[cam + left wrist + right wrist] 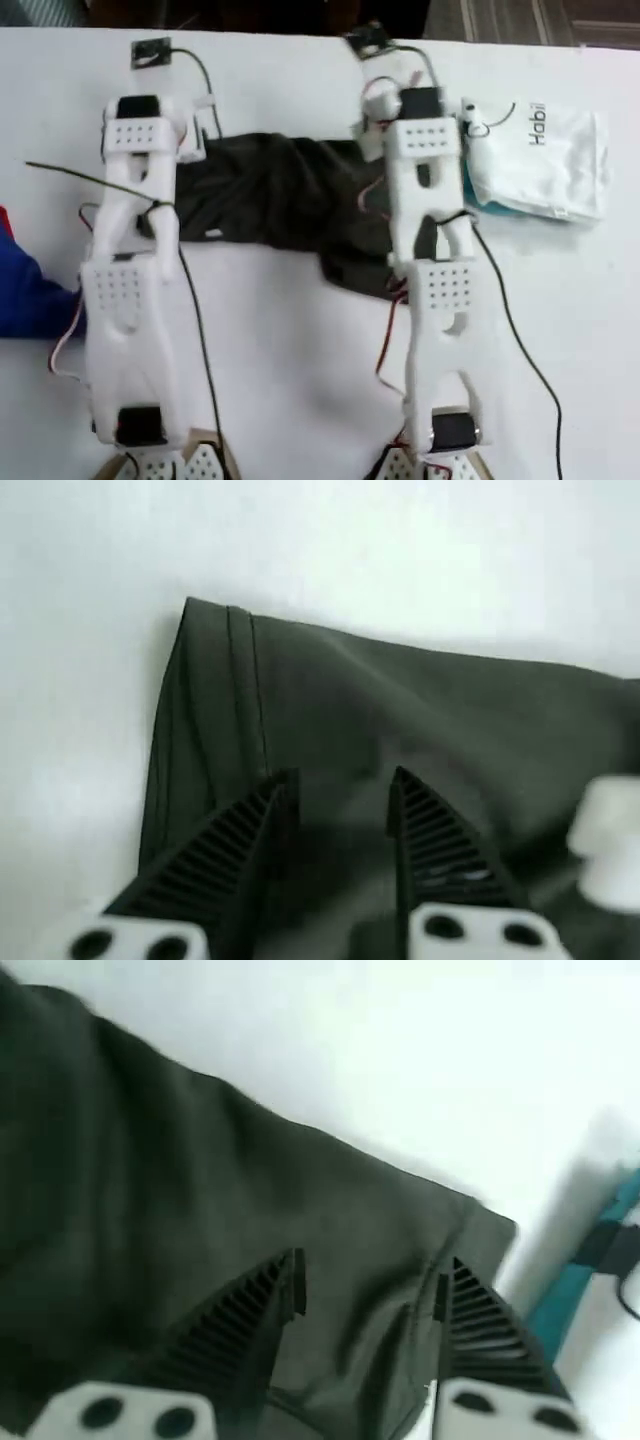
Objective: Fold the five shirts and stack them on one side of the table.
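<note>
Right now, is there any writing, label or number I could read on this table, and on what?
On the folded white shirt: dark lettering running sideways, cut off at the fold, too blurred to read surely.
On the dark shirt: no print visible.

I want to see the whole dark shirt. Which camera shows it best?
The high view: it shows the dark shirt nearly end to end, spread out. The left wrist view shows one hemmed end by the open left gripper; the right wrist view, a corner by the open right gripper.
</note>
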You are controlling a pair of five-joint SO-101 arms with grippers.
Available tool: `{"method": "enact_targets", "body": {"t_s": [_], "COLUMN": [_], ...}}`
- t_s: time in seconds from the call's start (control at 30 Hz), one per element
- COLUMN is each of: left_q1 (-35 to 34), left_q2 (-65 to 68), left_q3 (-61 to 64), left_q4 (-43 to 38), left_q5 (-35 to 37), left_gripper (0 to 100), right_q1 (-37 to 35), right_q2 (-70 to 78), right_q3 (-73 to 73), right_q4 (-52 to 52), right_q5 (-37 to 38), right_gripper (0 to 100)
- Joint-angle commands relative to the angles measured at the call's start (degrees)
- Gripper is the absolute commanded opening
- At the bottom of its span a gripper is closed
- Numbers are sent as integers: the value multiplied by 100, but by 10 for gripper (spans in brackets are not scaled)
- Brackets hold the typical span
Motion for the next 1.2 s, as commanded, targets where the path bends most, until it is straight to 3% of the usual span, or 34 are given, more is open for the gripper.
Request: {"method": "enact_targets", "body": {"t_s": [0.0, 0.17, 0.43, 0.7, 1.03, 1.17], "left_q1": [-105, -352, -1073, -800, -413, -396], "left_q2": [844, 1969, 2268, 2259, 492, -475], "left_q3": [-1815, -3345, -3574, -4374, -4207, -3125], "left_q4": [519, 958, 1046, 1837, 2620, 2620], "left_q5": [-387, -835, -774, -809, -818, -818], "left_gripper": [168, 168, 168, 169, 169, 169], "right_q1": [338, 558, 1007, 875, 778, 690], "right_q2": [286, 866, 971, 180, -1569, -2009], "right_q3": [-79, -79, -88, -88, -88, -79], "right_q4": [-312, -760, -1209, -620, 462, 1086], "right_q5": [-9, -9, -9, -9, -9, -9], "right_gripper": [213, 212, 212, 214, 215, 215]}}
